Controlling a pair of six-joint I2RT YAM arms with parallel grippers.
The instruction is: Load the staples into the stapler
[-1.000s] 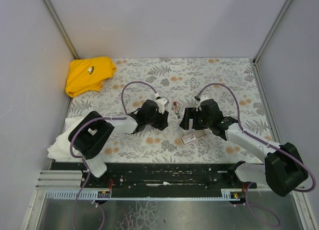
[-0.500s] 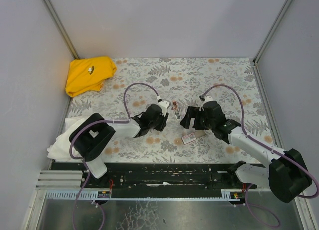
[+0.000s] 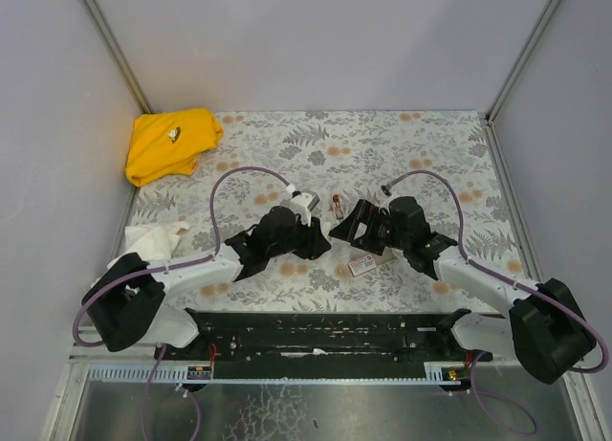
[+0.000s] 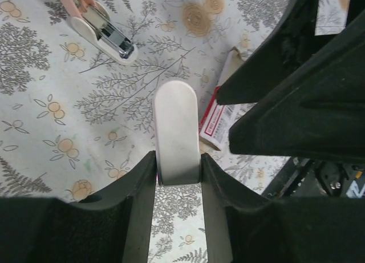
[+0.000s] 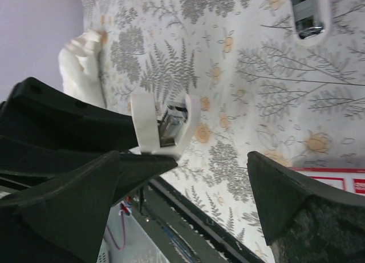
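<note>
Well, starting at the far left, a yellow cloth sits bunched in the back corner and a white cloth lies near the left arm. Both are well apart from the work and seem to play no part in it.

Next comes the left gripper, low over the flowered table. Its black fingers are clamped on a white, stapler-like thing with a metal part between its two arms, probably pinched this way so staples can be fed into a slot.

Just beyond its tip lies the stapler, flat on the table and apart from both grippers. Its metal track faces up, which we read as ready to receive staples.

The right gripper faces the left one from close by, jaws spread wide with nothing in them, perhaps free to steady the stapler. Near it, toward the arms, rests the red-and-white box.

We judge the loading not yet done; lining up staples with so small a track looks like the delicate part.
</note>
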